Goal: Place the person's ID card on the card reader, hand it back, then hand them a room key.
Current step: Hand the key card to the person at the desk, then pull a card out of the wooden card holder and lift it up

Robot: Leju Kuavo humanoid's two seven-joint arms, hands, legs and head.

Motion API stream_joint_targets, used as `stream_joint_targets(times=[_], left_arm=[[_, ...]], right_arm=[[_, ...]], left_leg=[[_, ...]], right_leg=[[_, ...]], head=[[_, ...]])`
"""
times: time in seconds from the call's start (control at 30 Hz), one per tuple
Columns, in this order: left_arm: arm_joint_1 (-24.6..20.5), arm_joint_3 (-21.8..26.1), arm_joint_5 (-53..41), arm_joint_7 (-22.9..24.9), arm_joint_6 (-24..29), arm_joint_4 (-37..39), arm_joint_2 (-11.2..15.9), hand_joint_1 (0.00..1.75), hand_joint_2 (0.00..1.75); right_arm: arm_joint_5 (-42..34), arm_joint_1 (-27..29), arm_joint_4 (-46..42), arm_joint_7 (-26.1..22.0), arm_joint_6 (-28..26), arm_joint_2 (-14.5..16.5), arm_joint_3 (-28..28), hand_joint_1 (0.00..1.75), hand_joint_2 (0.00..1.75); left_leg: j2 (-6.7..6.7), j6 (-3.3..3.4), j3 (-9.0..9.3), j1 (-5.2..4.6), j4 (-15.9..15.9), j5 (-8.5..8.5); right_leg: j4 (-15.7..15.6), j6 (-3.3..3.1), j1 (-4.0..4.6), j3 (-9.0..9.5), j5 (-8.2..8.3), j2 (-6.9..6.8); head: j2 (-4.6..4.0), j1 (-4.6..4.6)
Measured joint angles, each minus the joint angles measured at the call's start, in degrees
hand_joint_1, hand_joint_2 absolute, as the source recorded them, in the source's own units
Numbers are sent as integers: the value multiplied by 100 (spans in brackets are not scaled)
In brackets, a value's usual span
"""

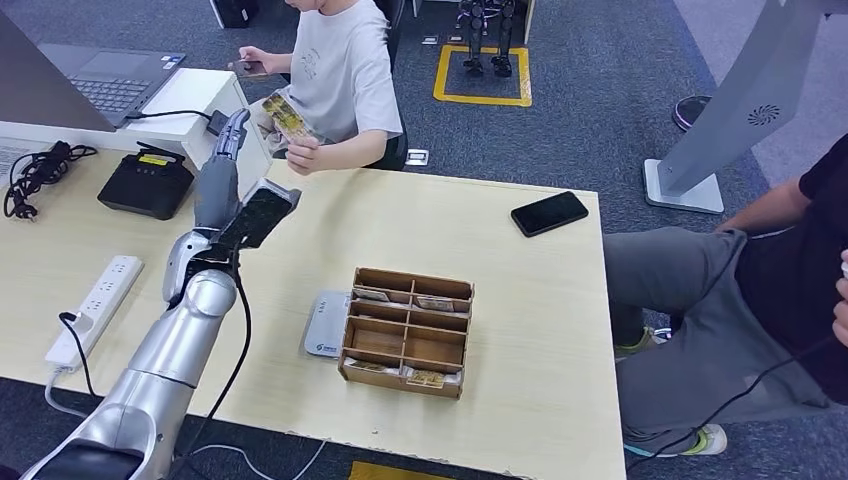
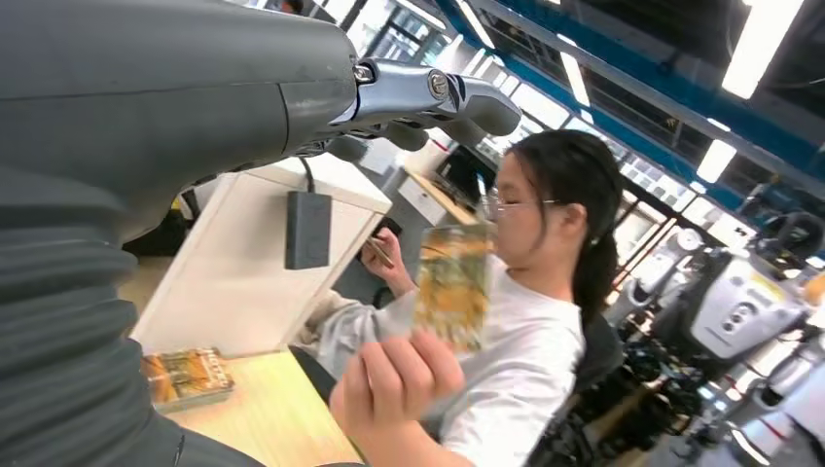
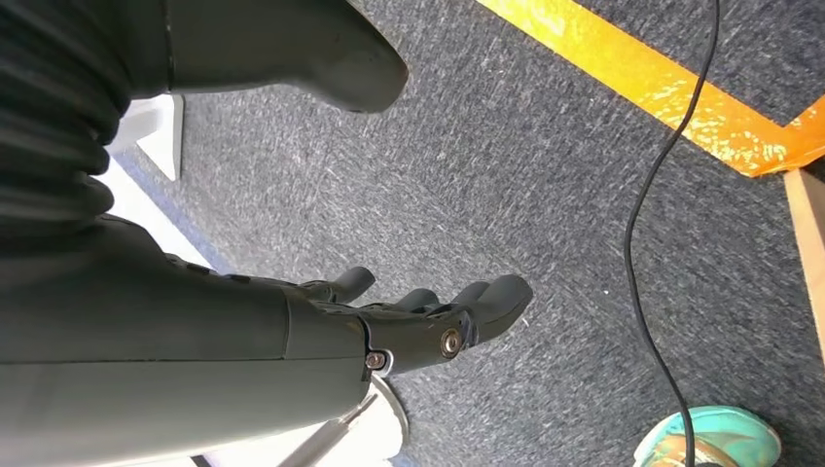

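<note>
At far edge of worktop (image 1: 520, 300): ID card (image 1: 283, 117), pinched by its lower end in person's hand (image 1: 303, 153), upright and free at the top. Not yet taken.

Just beside it: left hand (image 1: 232, 130), raised toward the person, spread, holding nothing. From the wrist: fingers (image 2: 457, 92) above and clear of card (image 2: 452, 282), no contact.

Down by the floor: right hand (image 3: 418, 311), loosely spread, holding nothing.

Handling, judged from the look:
- Thin, flat, light; probably stiff plastic with a glossy face, so likely slippery.
- Little to grip on the flat faces if laid down; much easier taken mid-air from the person.
- Best hold: pinch across the two faces on the free upper half, thumb one side, fingers the other, well away from the person's fingers.
- Gentle squeeze enough; too much risks flexing or flicking it out.
- Worth keeping the pinch near one end, leaving most of the card free to lie flat on the reader.

Near worktop centre: white flat device (image 1: 328, 325), likely the reader, touching the left side of wooden tray (image 1: 405, 330). Small cards in the tray's compartments, possibly room keys; too small to tell.
</note>
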Motion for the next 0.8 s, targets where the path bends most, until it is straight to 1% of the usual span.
stream_joint_targets(times=[0.17, 0.23, 0.27, 0.37, 0.43, 0.53, 0.63, 0.8], left_arm=[[15, -85, 192, -43, -270, -307, 146, 0, 175], [68, -146, 300, -160, -536, -453, 261, 0, 175], [143, -190, 401, -265, -732, -590, 364, 0, 175], [635, -265, 734, -720, -1212, -1279, 722, 0, 175], [1086, -267, 747, -1017, -1353, -1781, 938, 0, 175], [1602, -269, 686, -1195, -1412, -2297, 1182, 0, 175], [1824, -269, 678, -1233, -1423, -2568, 1321, 0, 175], [1954, -269, 666, -1244, -1437, -2771, 1428, 0, 175]], right_arm=[[-28, 13, 0, -11, -13, 0, -3, 0, 175], [-64, 16, 0, -39, -30, -2, -10, 0, 175], [-96, 20, 0, -63, -40, -6, -22, 0, 175], [-164, 57, 0, -99, -52, -32, -79, 0, 175], [-175, 93, 0, -86, -47, -62, -108, 0, 175], [-181, 120, 0, -78, -43, -102, -133, 0, 175], [-180, 120, 0, -74, -40, -123, -142, 0, 175], [-180, 121, 0, -69, -37, -132, -146, 0, 175]], left_leg=[[0, 0, -2, 0, 0, 0], [3, 0, -3, 0, 0, 0], [8, 0, -2, 0, -1, 0], [23, -4, 2, -1, -1, -7], [24, -7, 2, 0, -2, -12], [17, -6, -6, 1, -2, -14], [14, -6, -9, 1, -2, -14], [14, -6, -8, 1, -2, -10]], right_leg=[[0, 0, 0, 1, 0, -1], [1, 0, 0, 2, 0, 3], [2, 0, 0, 2, 0, 8], [2, 0, -1, 0, -2, 26], [1, -1, -1, -3, -6, 27], [0, 1, 0, -10, -12, 22], [0, 2, 0, -10, -11, 18], [0, 0, 0, -9, -5, 16]], head=[[0, 1], [0, 1], [0, 1], [0, 0], [0, -1], [0, 1], [0, 1], [0, 1]])
